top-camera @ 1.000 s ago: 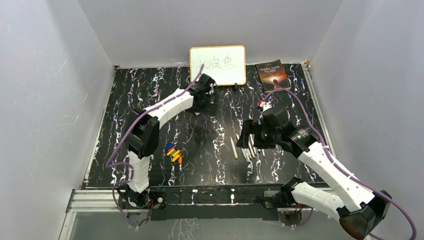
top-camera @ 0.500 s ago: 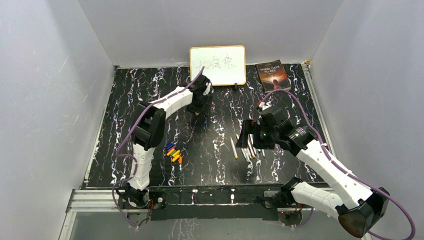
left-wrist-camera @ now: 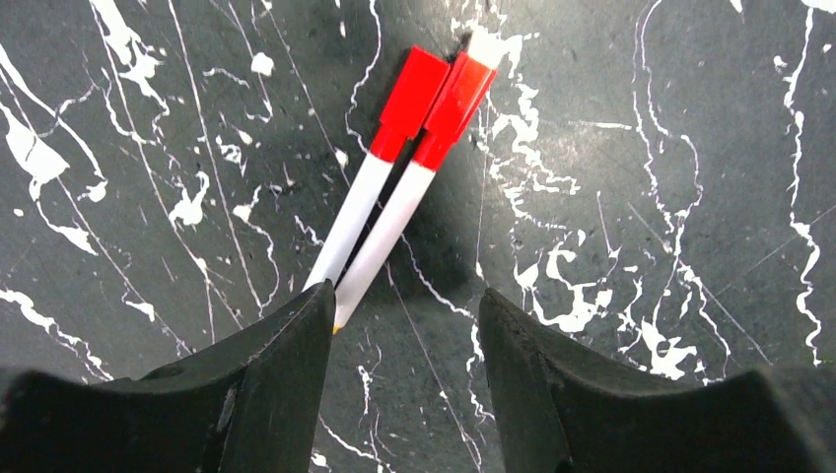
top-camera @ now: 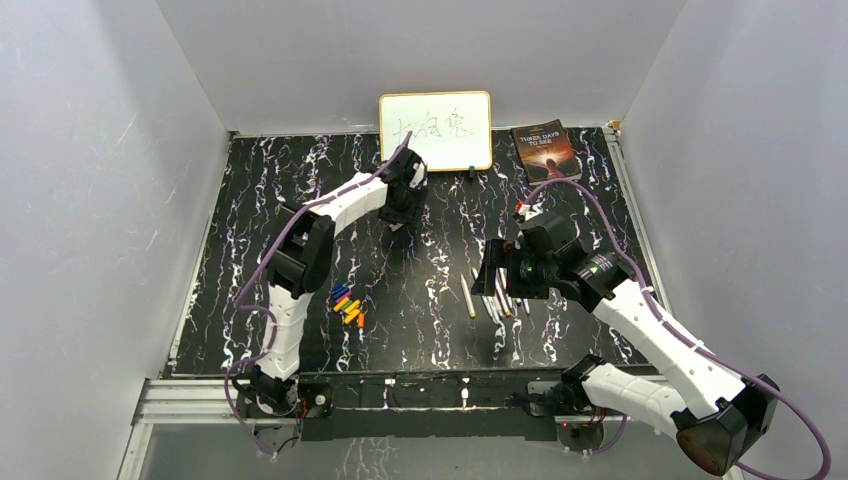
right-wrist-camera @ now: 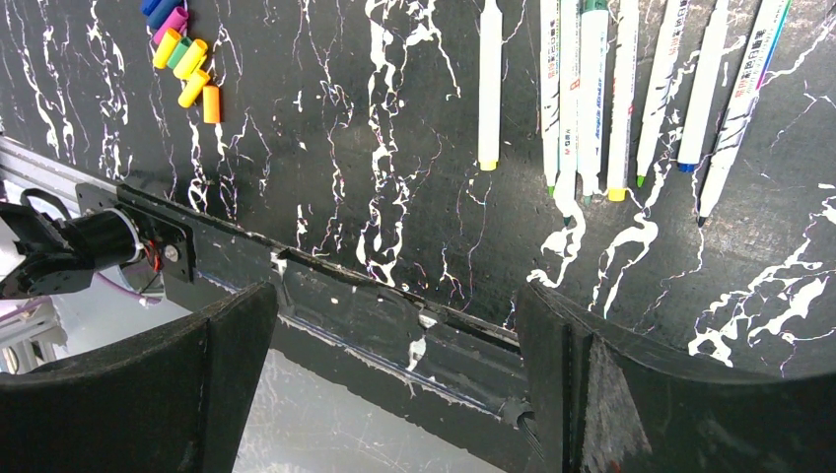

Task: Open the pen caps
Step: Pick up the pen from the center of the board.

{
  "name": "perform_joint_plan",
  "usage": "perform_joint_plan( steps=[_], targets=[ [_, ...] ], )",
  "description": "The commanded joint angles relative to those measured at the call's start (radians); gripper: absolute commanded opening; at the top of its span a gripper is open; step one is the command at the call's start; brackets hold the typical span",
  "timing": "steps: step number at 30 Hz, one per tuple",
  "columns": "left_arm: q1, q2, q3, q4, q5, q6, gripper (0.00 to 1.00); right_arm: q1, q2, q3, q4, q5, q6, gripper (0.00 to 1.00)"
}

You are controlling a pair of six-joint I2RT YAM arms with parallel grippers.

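The step in hand looks to be taking up one of the two slim white-barrelled pens (left-wrist-camera: 380, 232) that lie side by side and touching on the black, white-veined desk (left-wrist-camera: 641, 197). Their red plastic caps (left-wrist-camera: 458, 94) are on and point away from the left gripper (left-wrist-camera: 404, 301). To do it well, the gripper ought to close on a single barrel, not the pair — so it wants shifting sideways until one pen alone sits between the fingers. The grasp belongs on the bare white barrel, well short of the cap, which leaves the cap free for the other arm to pull straight along the pen's axis. The left gripper is partly open and holds nothing. The near ends of both barrels reach just beside the finger (left-wrist-camera: 276, 374) at the left of the wrist view, though I cannot tell from this angle whether it touches them. The right gripper (right-wrist-camera: 394, 296) is spread wide and empty — it hovers near the row of slim white uncapped pens (right-wrist-camera: 592, 89). The small heap of loose stubby caps in yellow, orange, pink and blue (right-wrist-camera: 187, 59) lies well apart from them, on the left arm's side.
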Motion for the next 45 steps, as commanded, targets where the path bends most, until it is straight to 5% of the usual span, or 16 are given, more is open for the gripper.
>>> perform_joint_plan(
  steps=[1, 12, 25, 37, 45],
  targets=[
    [0.0, 0.021, 0.064, 0.0, 0.0, 0.029, 0.54, -0.003, -0.012, 0.015, 0.042, 0.008, 0.005, 0.89],
    [0.0, 0.059, 0.062, 0.006, 0.039, 0.03, 0.5, -0.003, -0.023, 0.01, 0.029, 0.022, 0.007, 0.89],
    [-0.01, -0.002, -0.098, 0.038, 0.063, -0.016, 0.13, -0.004, -0.011, -0.013, 0.059, 0.008, 0.015, 0.89],
    [-0.016, -0.378, -0.478, 0.157, 0.271, -0.13, 0.12, -0.004, 0.075, -0.007, 0.138, -0.031, 0.035, 0.89],
    [-0.016, -0.551, -0.593, 0.221, 0.423, -0.148, 0.14, -0.004, 0.158, 0.027, 0.214, -0.064, 0.076, 0.88]
  ],
)
